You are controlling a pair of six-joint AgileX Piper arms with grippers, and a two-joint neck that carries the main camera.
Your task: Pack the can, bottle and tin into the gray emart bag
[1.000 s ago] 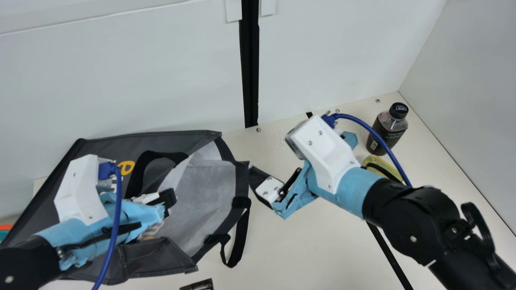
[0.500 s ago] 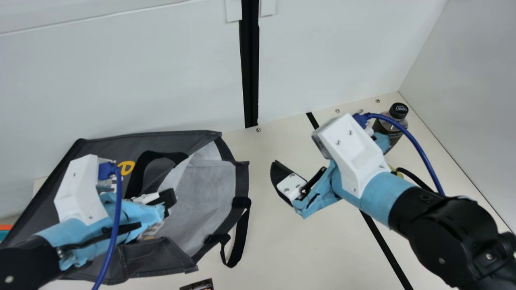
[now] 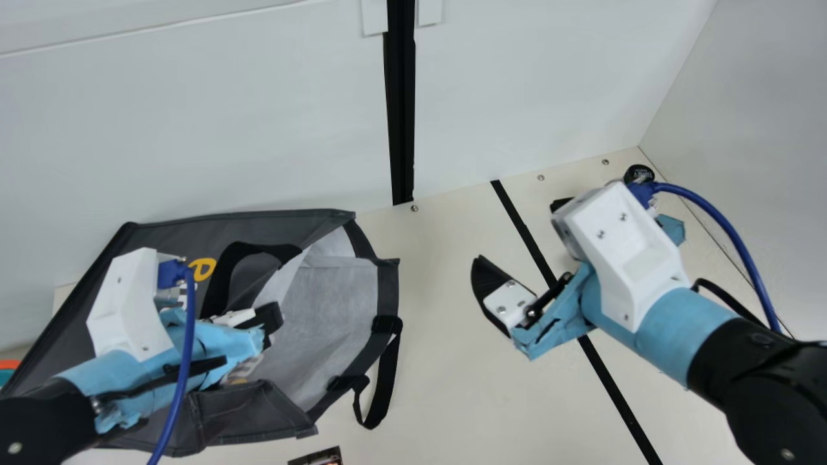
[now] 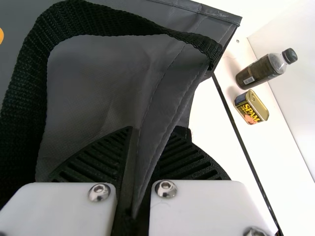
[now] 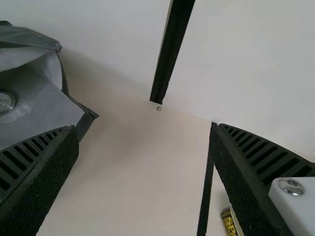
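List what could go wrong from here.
The left gripper pinches just a fold of the gray bag, so it could slip and let the mouth sag. The bottle and tin stand close together, so the open right gripper might topple one while going for the other.

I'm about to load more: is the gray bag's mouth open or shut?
Open: the edges of the gray bag stand apart, showing the pale lining.

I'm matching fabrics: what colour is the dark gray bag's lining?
The lining of the bag is pale gray, clearest in the main view.
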